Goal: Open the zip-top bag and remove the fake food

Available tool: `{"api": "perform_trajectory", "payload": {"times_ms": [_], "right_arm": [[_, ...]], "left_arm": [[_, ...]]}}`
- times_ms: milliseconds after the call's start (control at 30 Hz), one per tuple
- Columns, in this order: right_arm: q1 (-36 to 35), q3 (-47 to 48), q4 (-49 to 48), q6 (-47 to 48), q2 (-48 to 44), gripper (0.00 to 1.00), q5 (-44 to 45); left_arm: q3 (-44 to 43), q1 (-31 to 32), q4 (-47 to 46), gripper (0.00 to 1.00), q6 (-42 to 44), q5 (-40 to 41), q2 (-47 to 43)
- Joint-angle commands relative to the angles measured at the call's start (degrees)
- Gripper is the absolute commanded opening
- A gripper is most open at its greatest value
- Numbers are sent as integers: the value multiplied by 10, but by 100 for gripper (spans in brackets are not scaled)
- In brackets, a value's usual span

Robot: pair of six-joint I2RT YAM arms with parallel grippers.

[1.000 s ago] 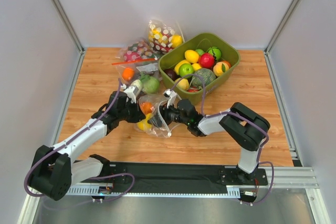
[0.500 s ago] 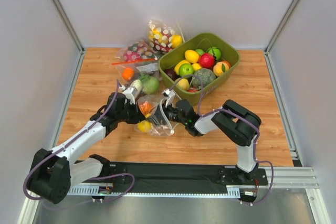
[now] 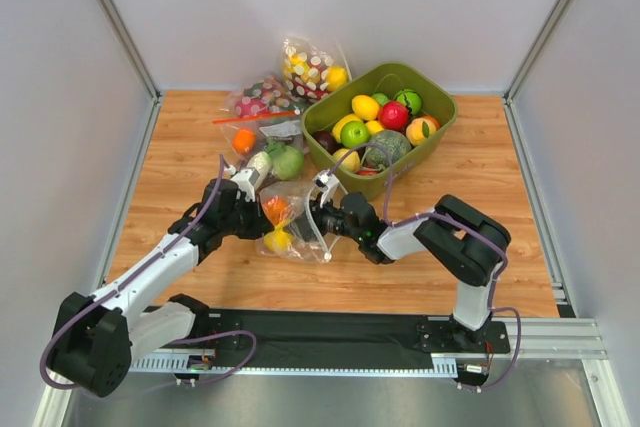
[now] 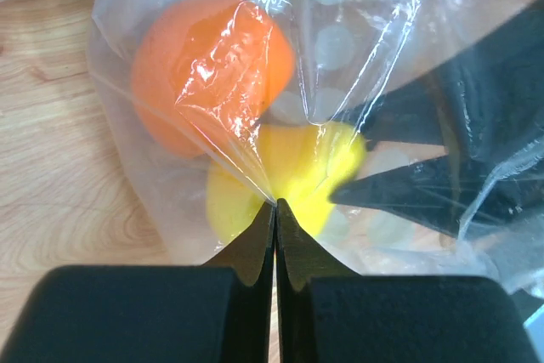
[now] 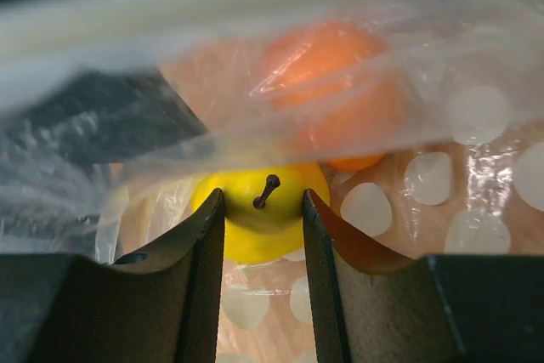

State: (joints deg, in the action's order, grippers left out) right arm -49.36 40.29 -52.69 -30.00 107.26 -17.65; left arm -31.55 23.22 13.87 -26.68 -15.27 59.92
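I had the zip-top bag lying on the table between the two arms, just in front of the green bin. Its pale zip edge ran roughly far-to-near down the right side, so the mouth faced the right gripper. The left gripper was pressed together, pinching a fold of dotted film on the bag's left side. The right gripper's fingers were in through the mouth, closed around a yellow piece. The fake food sat inside: the yellow piece showed between those fingers, with an orange piece on its far side.
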Motion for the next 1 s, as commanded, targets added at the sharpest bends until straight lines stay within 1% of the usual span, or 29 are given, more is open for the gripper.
{"api": "perform_trajectory", "payload": {"times_ms": [0, 233, 367, 433, 467, 633, 667, 767, 867, 900, 967], "right_arm": [[-3, -16, 29, 47, -61, 9, 43], [6, -67, 76, 60, -133, 8, 64], [9, -94, 110, 69, -202, 8, 77], [9, -104, 147, 77, -231, 7, 81], [10, -107, 159, 82, -260, 7, 83], [12, -102, 280, 114, -349, 7, 88], [13, -100, 299, 117, -381, 7, 87], [15, -86, 403, 136, -440, 7, 88], [18, -67, 461, 151, -489, 7, 89], [20, -62, 494, 153, -500, 7, 89], [26, -44, 524, 161, -530, 7, 81]], "left_arm": [[-6, 1, 25, 0, 5, 29, -23], [-11, 2, 38, 0, 5, 46, -15], [-12, 2, 40, 0, 6, 50, -15], [-13, 2, 42, 0, 6, 51, -16], [-14, 1, 42, 0, 6, 52, -15], [-15, 2, 46, 0, 7, 53, -16], [-16, 2, 48, 0, 7, 53, -17], [-15, 2, 45, 0, 7, 52, -20], [-18, 2, 47, 0, 7, 50, -19], [-21, 2, 50, 0, 9, 50, -19], [-24, 2, 53, 0, 10, 51, -17]]}}
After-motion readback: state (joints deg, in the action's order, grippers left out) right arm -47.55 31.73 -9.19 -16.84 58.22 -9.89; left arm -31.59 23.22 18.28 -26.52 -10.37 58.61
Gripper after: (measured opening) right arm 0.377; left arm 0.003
